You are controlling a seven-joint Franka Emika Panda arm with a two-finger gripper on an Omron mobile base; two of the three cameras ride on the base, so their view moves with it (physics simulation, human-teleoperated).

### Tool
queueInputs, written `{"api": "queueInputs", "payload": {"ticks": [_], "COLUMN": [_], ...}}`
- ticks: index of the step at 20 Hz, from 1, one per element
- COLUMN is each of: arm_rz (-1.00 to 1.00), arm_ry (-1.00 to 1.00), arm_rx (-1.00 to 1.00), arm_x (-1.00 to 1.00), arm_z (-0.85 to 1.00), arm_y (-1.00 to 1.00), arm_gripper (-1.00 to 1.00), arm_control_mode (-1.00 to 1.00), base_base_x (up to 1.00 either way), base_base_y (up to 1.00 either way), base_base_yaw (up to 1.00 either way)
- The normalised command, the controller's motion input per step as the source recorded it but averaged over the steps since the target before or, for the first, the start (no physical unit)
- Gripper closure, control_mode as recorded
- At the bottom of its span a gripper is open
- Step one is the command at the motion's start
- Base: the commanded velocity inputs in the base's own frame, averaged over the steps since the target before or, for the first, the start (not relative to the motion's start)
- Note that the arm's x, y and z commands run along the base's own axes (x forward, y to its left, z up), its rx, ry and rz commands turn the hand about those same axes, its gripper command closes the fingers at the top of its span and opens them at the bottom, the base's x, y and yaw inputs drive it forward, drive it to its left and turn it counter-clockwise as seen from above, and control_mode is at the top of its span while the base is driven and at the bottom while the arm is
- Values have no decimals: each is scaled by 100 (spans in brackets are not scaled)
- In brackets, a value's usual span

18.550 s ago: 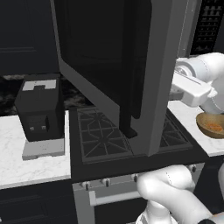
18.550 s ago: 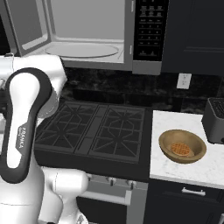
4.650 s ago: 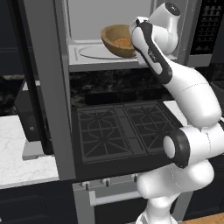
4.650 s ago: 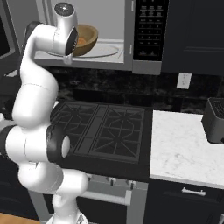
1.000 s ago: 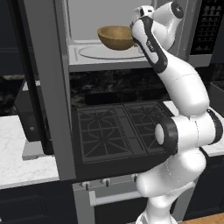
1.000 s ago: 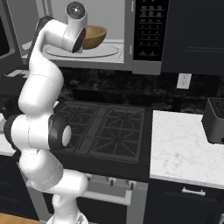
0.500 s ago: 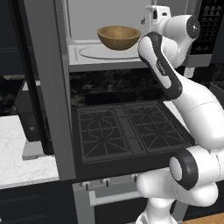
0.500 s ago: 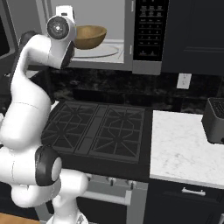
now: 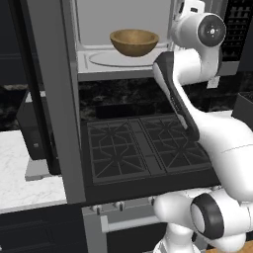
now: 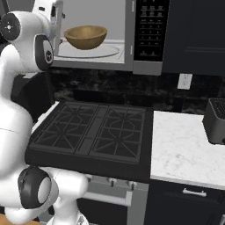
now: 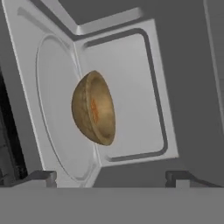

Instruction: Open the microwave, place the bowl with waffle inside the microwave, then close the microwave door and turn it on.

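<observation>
Inside the microwave (image 10: pixel 132 35), the wooden bowl (image 9: pixel 134 42) is sitting on the round glass plate (image 9: pixel 106 60), and the orange waffle (image 11: pixel 93 110) is lying in it. The microwave door (image 9: pixel 52 94) is hanging wide open. Just outside the microwave, the gripper (image 11: pixel 111 177) is spreading its fingers wide, holding nothing.

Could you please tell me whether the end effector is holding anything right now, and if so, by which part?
Nothing is held: the end effector is open, and the bowl sits apart from it inside the microwave.
</observation>
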Motion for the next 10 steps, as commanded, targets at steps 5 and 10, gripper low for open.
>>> {"api": "queueInputs", "payload": {"ticks": [5,10], "arm_rz": [-19,-13], "arm_ry": [-21,-27], "arm_rx": [19,19], "arm_x": [-36,-27], "arm_z": [-48,-35], "arm_y": [0,0], "arm_gripper": [-100,-100], "arm_control_mode": [-100,-100], "base_base_x": [0,0], "base_base_y": [0,0], "base_base_yaw": [0,0]}}
